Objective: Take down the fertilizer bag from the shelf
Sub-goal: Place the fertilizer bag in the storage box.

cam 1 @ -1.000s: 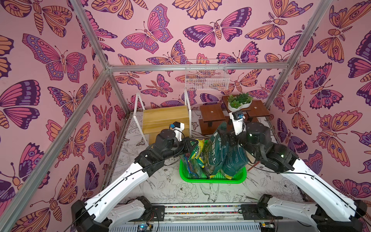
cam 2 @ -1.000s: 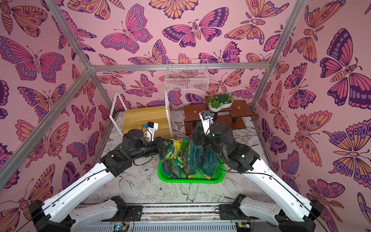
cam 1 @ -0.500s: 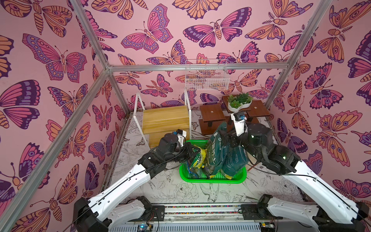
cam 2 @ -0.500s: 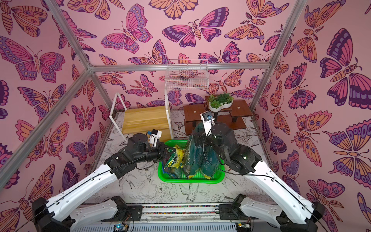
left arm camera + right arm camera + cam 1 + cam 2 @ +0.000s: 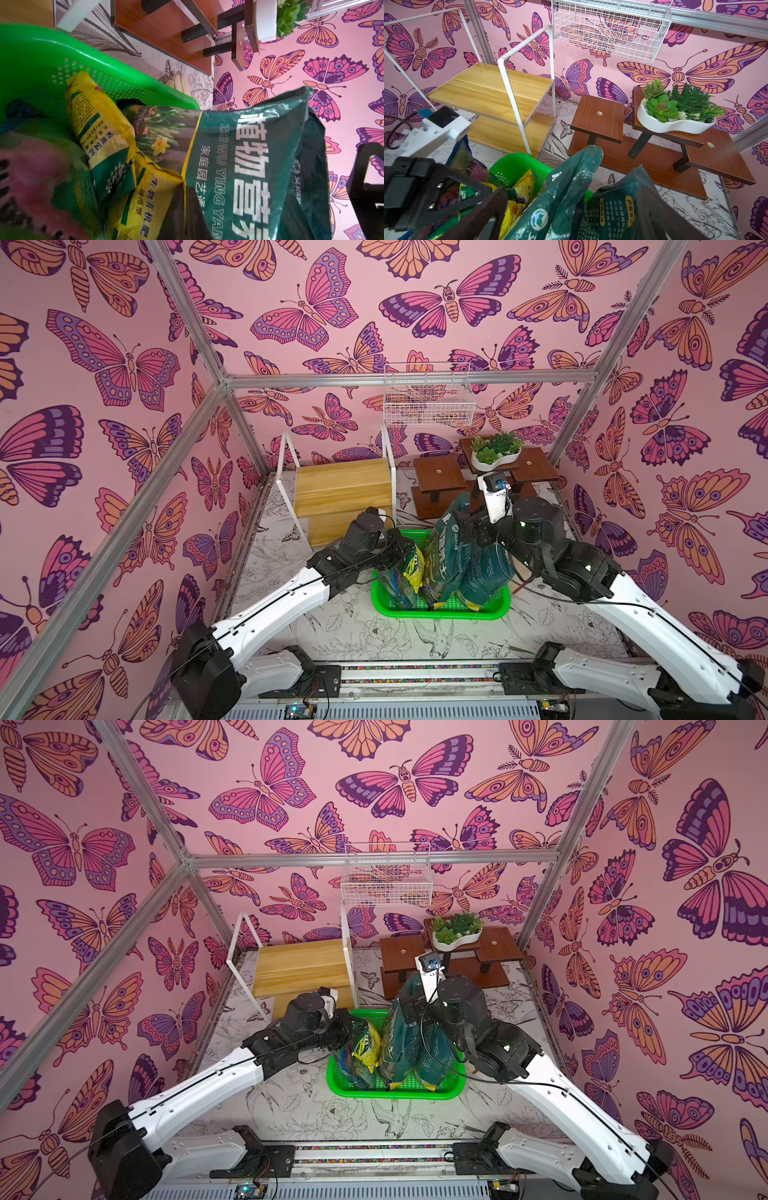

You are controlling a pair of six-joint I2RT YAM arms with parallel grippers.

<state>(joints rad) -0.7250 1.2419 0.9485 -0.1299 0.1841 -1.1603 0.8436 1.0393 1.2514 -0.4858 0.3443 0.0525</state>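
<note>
**Multicoloured fertilizer bag off the shelf, held in the green basket**

The fertilizer bag, printed in green, blue and pink, hangs from the left gripper, whose jaws are clamped tight on its upper edge. Its lower end sits inside the green basket. Whether it rests on the basket floor cannot be told.

The shelf, a white frame with pale wooden boards, stands just behind the basket, apart from the bag.

A yellow bag lies beside the held bag in the basket. Two dark green bags stand upright next to it.

The right gripper is spread wide with the tops of the dark green bags between its fingers. Contact cannot be confirmed.

A dark brown stand at the rear carries a white planter. A wire basket hangs on the wall above.
</note>
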